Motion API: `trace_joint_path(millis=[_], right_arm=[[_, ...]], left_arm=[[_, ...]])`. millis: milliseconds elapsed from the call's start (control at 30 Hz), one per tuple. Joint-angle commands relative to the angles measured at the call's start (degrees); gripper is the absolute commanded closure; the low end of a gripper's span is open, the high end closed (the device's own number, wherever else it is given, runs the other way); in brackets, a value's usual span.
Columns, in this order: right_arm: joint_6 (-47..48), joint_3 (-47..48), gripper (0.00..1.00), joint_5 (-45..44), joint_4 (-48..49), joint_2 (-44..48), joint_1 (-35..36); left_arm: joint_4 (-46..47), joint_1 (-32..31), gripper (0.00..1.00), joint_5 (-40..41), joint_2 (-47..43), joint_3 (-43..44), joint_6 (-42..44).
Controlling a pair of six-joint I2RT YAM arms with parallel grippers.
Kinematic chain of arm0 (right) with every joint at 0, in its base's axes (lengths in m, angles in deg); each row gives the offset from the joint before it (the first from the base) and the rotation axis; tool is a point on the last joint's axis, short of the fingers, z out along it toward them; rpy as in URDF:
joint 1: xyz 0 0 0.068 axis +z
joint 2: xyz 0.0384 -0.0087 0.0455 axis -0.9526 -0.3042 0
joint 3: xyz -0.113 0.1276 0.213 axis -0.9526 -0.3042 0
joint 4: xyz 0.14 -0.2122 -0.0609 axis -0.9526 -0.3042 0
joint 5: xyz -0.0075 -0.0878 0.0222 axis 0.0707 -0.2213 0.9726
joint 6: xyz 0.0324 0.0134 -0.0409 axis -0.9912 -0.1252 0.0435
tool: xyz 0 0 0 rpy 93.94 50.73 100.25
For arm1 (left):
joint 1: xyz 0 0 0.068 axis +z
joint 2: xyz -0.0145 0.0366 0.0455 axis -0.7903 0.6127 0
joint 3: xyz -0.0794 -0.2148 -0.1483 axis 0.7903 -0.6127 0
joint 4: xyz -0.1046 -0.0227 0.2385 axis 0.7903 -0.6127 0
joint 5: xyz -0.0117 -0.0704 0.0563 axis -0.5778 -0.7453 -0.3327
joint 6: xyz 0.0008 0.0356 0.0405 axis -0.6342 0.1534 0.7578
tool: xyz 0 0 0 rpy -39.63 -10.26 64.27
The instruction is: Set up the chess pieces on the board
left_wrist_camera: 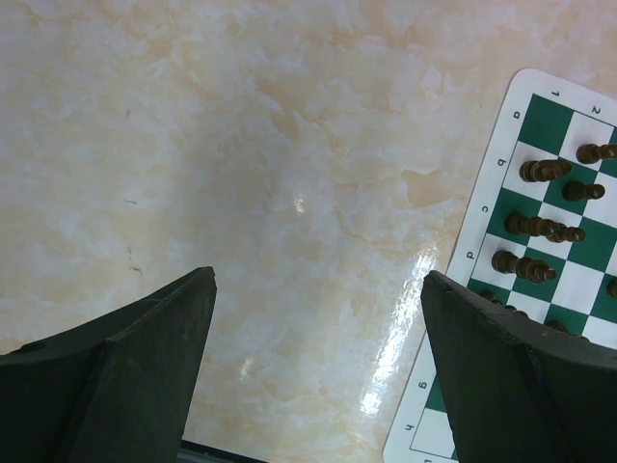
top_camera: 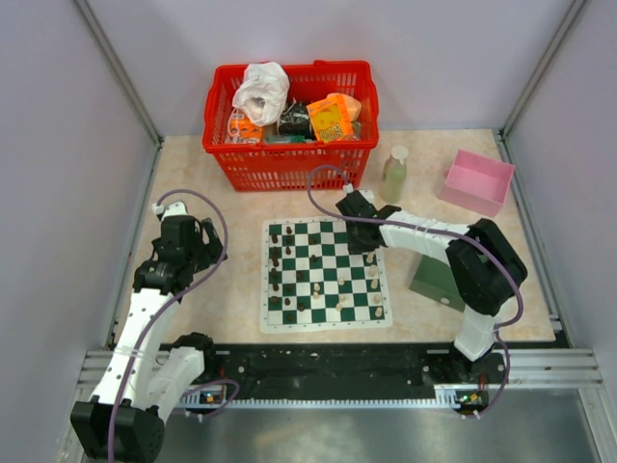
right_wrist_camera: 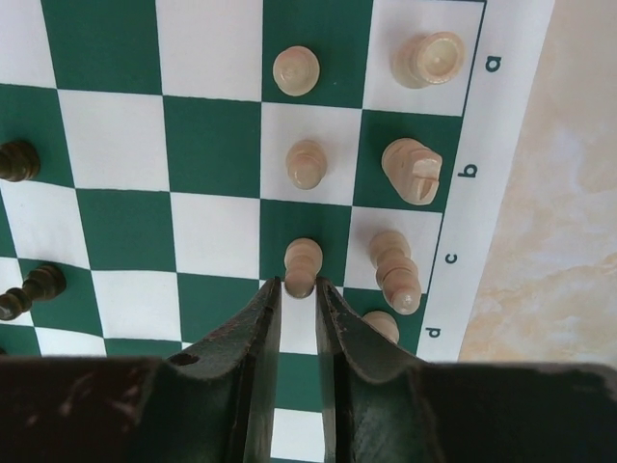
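The board (top_camera: 323,325) lies mid-table with dark brown pieces (top_camera: 276,270) along its left side and cream pieces (top_camera: 376,289) on its right. My right gripper (top_camera: 363,241) hangs over the board's far right part. In the right wrist view its tips (right_wrist_camera: 300,285) are closed on a cream pawn (right_wrist_camera: 303,262) standing on a green square, beside other cream pieces (right_wrist_camera: 395,270). My left gripper (top_camera: 207,241) is open and empty over bare table left of the board. Its wrist view (left_wrist_camera: 318,280) shows the board's edge (left_wrist_camera: 487,193) and dark pieces (left_wrist_camera: 545,171).
A red basket (top_camera: 289,125) full of items stands at the back. A bottle (top_camera: 393,174) and a pink box (top_camera: 475,181) stand at the back right. A plain dark green box (top_camera: 436,280) lies right of the board, under my right arm.
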Motion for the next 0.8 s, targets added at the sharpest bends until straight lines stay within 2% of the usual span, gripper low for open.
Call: trace_joint_path(millis=[0, 133, 333, 467, 767], right_arm=[[0.7, 2.0, 0.77, 0.5, 0.4, -0.5, -0.6], [2.1, 4.1, 0.69, 1.1, -0.6, 1.2, -0.6], [3.8, 7.0, 0.63, 2.2, -3.0, 6.1, -0.5], [2.1, 4.5, 0.59, 7.1, -2.5, 9.0, 0.0], [-3.9, -2.9, 0.58, 7.4, -2.1, 8.7, 9.9]], left_arm=[[2.0, -0.1, 0.07, 0.1, -0.5, -0.1, 0.3], [2.0, -0.1, 0.07, 0.1, -0.6, -0.1, 0.3], [2.0, -0.1, 0.07, 0.1, -0.6, -0.1, 0.3], [2.1, -0.1, 0.07, 0.0, -0.7, -0.1, 0.3], [2.1, -0.1, 0.07, -0.5, -0.7, -0.1, 0.3]])
